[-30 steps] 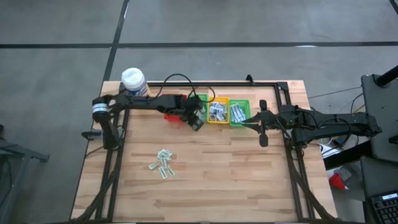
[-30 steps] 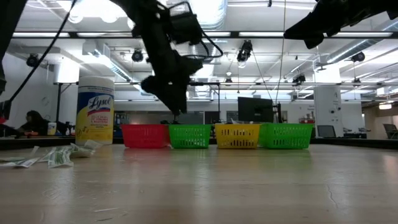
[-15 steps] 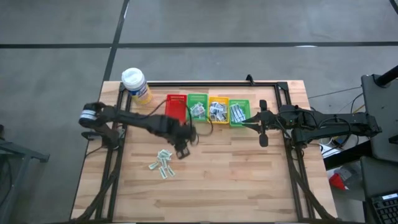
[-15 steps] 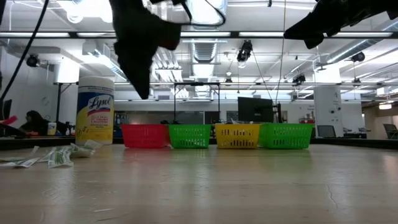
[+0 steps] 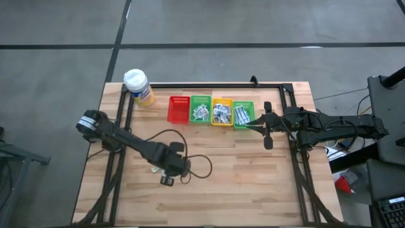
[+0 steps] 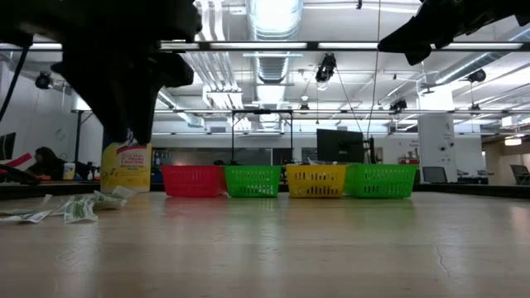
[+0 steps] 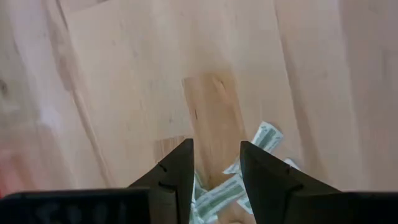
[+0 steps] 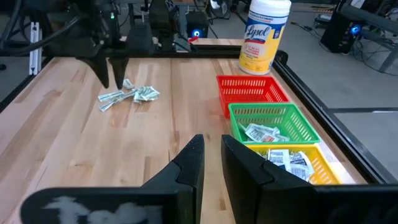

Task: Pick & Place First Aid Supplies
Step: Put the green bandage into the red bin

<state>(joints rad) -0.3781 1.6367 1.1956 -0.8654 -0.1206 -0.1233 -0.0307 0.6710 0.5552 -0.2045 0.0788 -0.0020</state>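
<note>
As the left gripper (image 7: 214, 168) is held open and empty above the loose packets (image 8: 129, 94), several could be pinched together, or none caught.

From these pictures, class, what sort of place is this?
Probably a robotics lab or workshop: exposed ceiling ducts and strip lights overhead, computer monitors behind the wooden table, and two robot arms mounted at it.

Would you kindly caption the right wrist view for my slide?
Left gripper, open, hovers above loose packets; the baskets line the table edge.
</note>
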